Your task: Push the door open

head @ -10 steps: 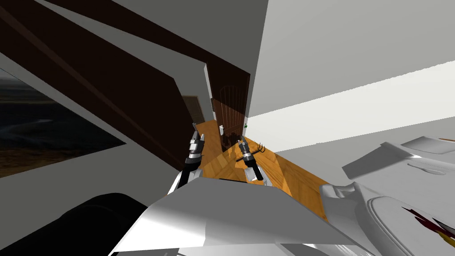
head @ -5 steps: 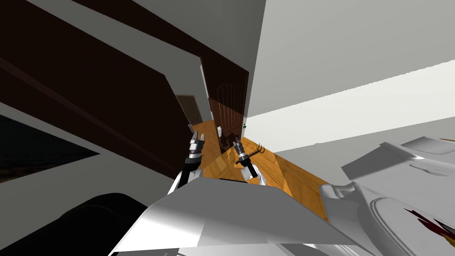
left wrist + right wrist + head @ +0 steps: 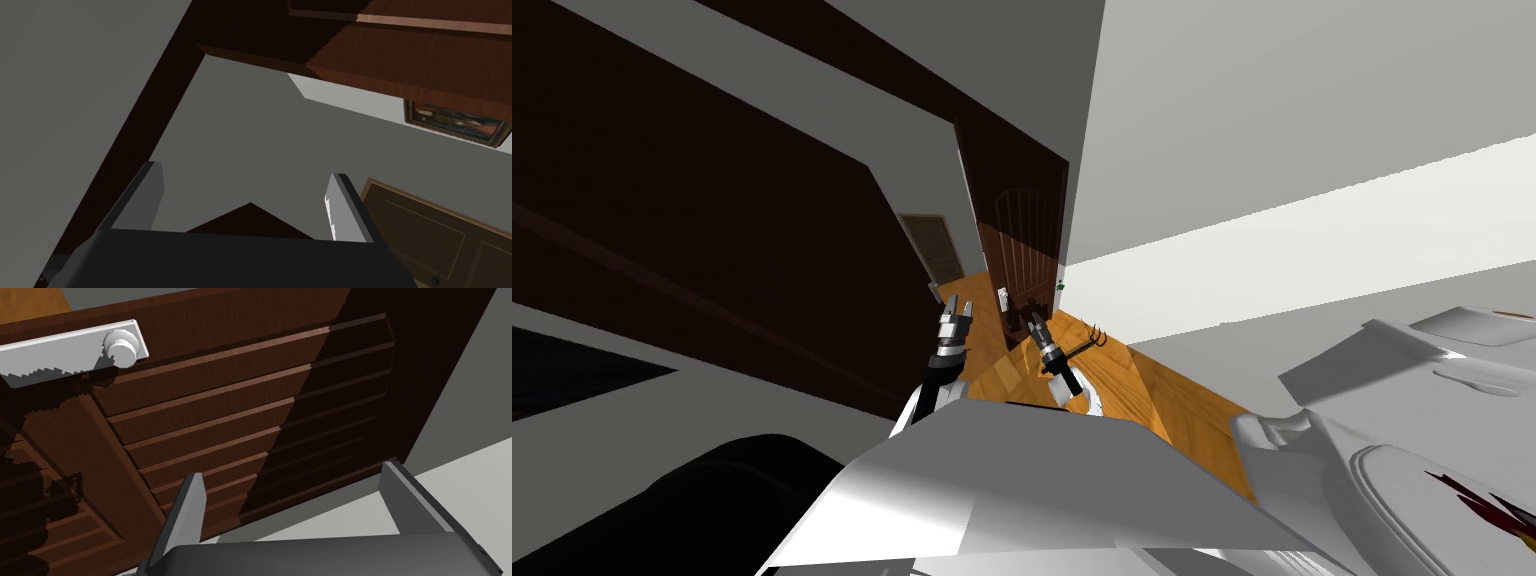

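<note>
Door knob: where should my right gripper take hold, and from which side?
Grip the round white knob across its sides, coming straight at the door: it stands proud of its white plate. The open right gripper points at the slats beside it.

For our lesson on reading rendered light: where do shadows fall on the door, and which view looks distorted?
Right wrist view: the door is lit on its knob side, dark away from it, with jagged shadow edges along the white plate. Head view: the wide lens tilts and splays the walls.
</note>
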### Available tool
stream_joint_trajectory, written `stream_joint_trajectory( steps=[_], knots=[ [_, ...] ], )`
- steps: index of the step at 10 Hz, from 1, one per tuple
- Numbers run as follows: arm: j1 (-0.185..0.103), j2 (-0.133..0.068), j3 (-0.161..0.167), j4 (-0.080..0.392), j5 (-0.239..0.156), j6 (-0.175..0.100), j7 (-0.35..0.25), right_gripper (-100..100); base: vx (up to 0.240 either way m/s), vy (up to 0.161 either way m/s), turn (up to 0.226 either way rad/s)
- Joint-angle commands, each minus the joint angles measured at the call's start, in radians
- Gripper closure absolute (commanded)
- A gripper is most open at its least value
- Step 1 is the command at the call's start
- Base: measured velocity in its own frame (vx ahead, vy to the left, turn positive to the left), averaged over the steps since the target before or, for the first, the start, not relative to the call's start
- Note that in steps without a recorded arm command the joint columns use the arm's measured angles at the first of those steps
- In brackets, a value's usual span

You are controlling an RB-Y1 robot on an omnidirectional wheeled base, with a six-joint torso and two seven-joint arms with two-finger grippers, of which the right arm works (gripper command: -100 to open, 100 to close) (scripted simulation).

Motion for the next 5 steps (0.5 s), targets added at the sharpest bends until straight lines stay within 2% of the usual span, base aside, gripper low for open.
stream_joint_trajectory(
  steps=[1, 5],
  knots=[
    [-0.022, 0.003, 0.024, 0.037, 0.0, 0.001, -0.005, -100, 0.098, 0.014, -0.05],
    [-0.075, 0.002, 0.08, 0.109, -0.002, 0.011, -0.02, -100, 0.098, 0.012, -0.055]
  ],
)
